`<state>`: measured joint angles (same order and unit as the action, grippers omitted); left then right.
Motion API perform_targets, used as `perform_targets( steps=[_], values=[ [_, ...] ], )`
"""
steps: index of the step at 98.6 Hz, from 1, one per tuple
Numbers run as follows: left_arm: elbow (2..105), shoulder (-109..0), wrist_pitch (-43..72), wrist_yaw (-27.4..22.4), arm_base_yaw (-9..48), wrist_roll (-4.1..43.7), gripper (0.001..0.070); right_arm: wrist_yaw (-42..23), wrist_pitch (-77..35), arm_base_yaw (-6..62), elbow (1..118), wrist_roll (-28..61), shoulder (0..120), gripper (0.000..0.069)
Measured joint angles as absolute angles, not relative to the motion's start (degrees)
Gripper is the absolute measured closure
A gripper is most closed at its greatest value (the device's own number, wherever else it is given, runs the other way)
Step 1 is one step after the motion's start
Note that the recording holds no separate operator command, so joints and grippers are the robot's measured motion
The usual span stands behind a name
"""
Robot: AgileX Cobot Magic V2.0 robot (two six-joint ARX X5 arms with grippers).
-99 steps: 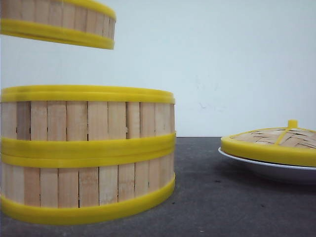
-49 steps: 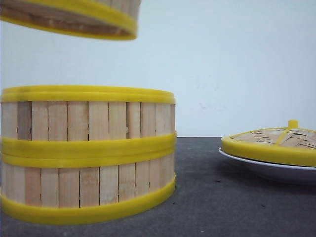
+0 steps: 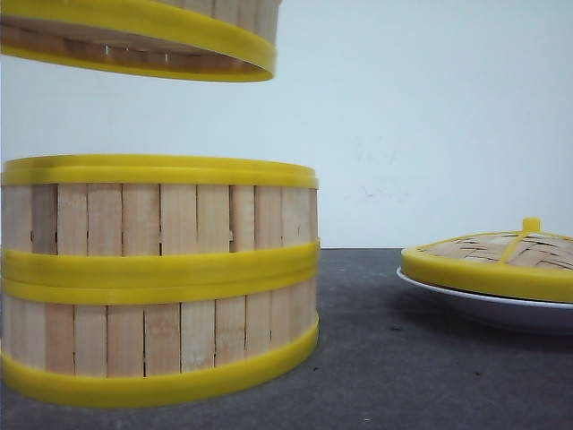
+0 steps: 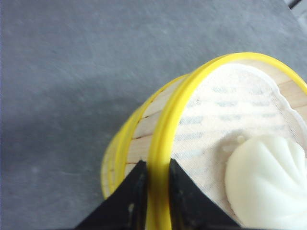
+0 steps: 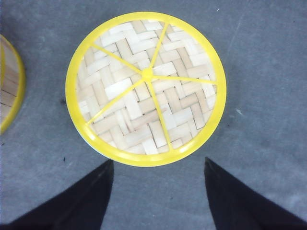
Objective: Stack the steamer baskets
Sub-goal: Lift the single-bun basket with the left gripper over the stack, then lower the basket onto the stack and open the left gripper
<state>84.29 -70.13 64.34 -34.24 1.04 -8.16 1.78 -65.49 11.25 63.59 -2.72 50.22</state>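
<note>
Over the last second the raised steamer basket (image 3: 134, 40) has been carried rightward in the front view and tipped, so that its underside is now seen and it hangs more nearly over the two stacked baskets (image 3: 159, 278), well clear of their top rim. It is judged that the third basket is being lined up for lowering and that only the final placement is left. In the left wrist view the left claw (image 4: 153, 191) is seen closed on the yellow rim of the raised basket, one finger outside the wall and one inside; a white bun (image 4: 268, 179) lies on the paper liner within. The right claw (image 5: 156, 191) is held wide open with nothing in it, above the woven lid (image 5: 146, 88), which rests on the white plate (image 3: 474, 309) on the grey tabletop (image 3: 385, 358), well apart from the stack. No brand, label or readable writing can be made out on the baskets, lid, plate or wall behind.
</note>
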Motion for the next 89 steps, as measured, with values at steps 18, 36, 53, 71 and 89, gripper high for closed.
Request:
perform_targets(
  steps=[18, 36, 53, 71, 89],
  values=[
    [80.0, -70.1, 59.2, -37.1, 1.2, -8.1, 0.068, 1.8, -65.5, 11.2, 63.6, -2.7, 50.2, 0.0327],
    [77.8, -70.9, 57.3, -36.9, 1.1, -7.9, 0.068, 1.8, -65.5, 11.2, 63.6, -2.7, 50.2, 0.0327],
    [77.8, -72.8, 56.2, -36.9, 1.1, -7.9, 0.068, 1.8, -65.5, 11.2, 63.6, -2.7, 50.2, 0.0327],
    [77.8, -74.9, 56.2, -36.9, 1.2, -7.9, 0.068, 1.8, -65.5, 11.2, 63.6, -2.7, 50.2, 0.0327],
    [77.8, -76.6, 55.1, -36.8, 2.2, -7.9, 0.068, 1.8, -65.5, 11.2, 63.6, -2.7, 50.2, 0.0327]
  ],
)
